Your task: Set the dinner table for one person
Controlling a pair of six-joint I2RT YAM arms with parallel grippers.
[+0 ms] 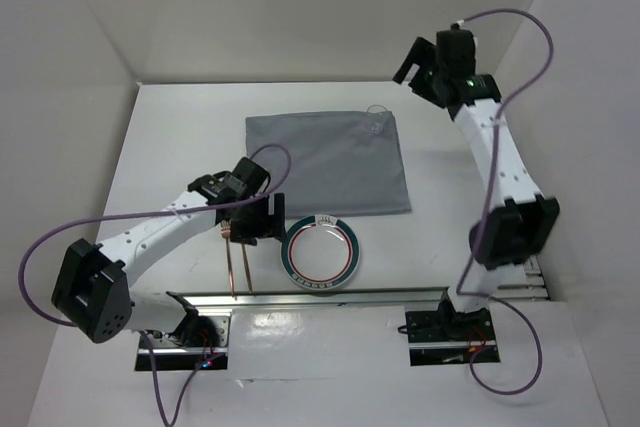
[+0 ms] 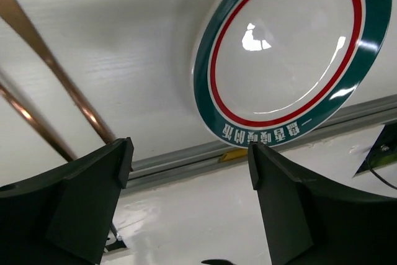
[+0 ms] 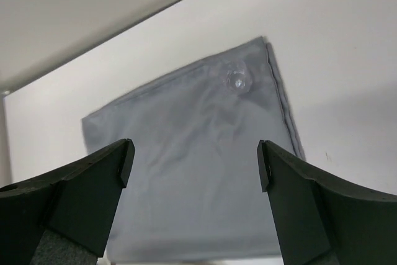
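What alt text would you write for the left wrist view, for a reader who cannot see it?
A white plate with a green rim band and a red ring lies on the dinner table beside a metal rail. Two copper-coloured pieces of cutlery lie left of it in the picture. The left gripper is open and empty, its dark fingers in the foreground.

A grey square fabric cloth (image 1: 330, 162) lies spread flat, with a small clear glass object (image 3: 237, 80) sitting on it near its far right corner. Just off the cloth's near edge rests a round white glossy plate (image 1: 320, 254) with a dark green rim band carrying white lettering and a thin red inner ring. To the plate's left, apart from it, two thin copper-coloured pieces of cutlery lie side by side, nearly parallel
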